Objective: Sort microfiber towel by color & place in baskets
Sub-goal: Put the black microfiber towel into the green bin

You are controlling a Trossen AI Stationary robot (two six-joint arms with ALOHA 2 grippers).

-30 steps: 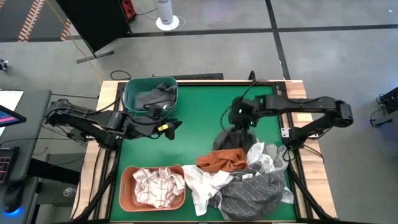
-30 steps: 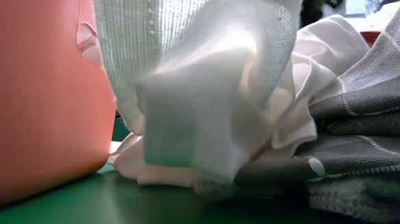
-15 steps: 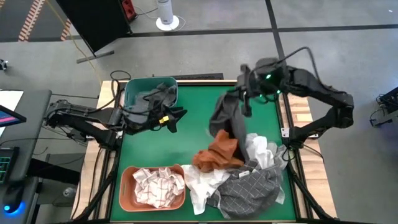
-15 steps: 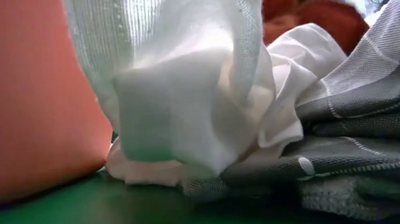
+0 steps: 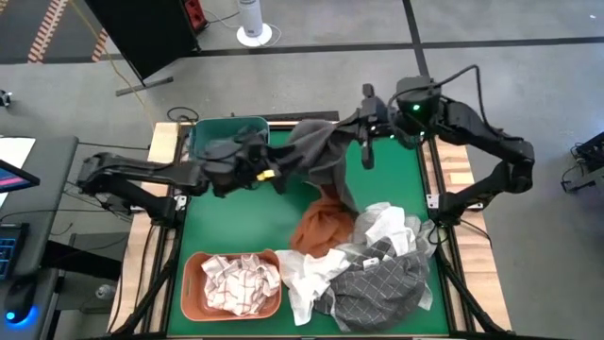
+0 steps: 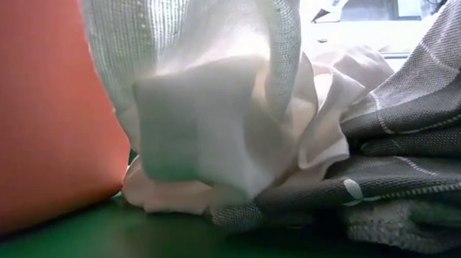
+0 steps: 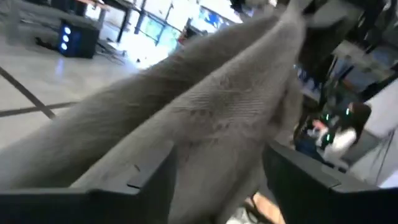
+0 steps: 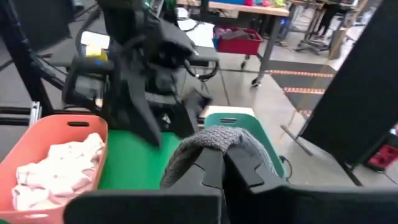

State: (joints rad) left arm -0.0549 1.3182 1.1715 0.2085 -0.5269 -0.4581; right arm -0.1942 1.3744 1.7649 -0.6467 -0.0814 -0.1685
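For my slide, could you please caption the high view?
Right gripper passes a grey towel toward the left gripper.

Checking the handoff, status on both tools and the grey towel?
Right tool shut on dark grey towel, held aloft. Left tool open around its hanging end. Orange towel trailing beneath.

1. Bare green table mid-left, btwn teal basket at far left and salmon basket at near left: I can pass there.
2. Dark grey towel hangs across far centre, blocks my way btwn arms.
3. Towel pile fills near right, no room.
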